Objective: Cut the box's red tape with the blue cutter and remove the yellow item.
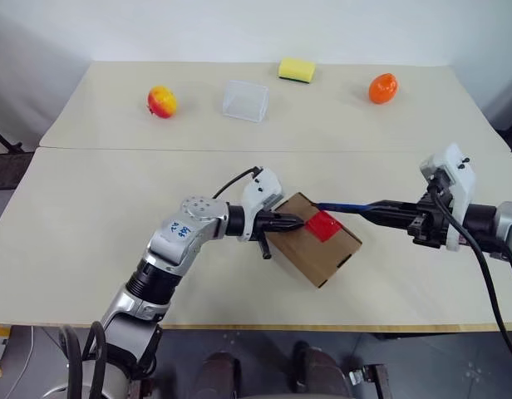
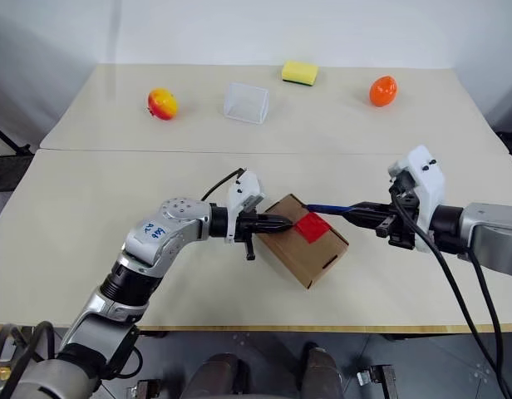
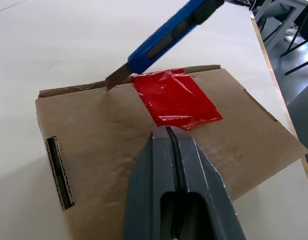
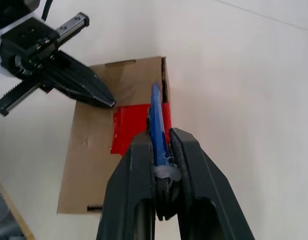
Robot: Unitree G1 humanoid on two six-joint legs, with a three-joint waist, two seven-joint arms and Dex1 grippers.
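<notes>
At frame centre, the left gripper [image 1: 296,222], jaws closed, presses the small brown cardboard box [image 1: 316,251] beside its red tape square [image 1: 322,224]; the right gripper [image 1: 381,209] clamps the slim blue cutter [image 1: 343,207], blade at the tape's edge

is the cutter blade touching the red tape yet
Apart. In the left wrist view the cutter has its blade tip on the box edge just beside the red tape, with bare cardboard between them.

A pale bench [image 1: 90,216] carries the box [image 1: 318,253] near its middle, and toward its 12 o'clock edge a red-yellow fruit [image 1: 162,101] at 10 o'clock, a clear plastic container [image 1: 245,100], a yellow sponge [image 1: 297,71] and an orange fruit [image 1: 383,88] at 2 o'clock.
</notes>
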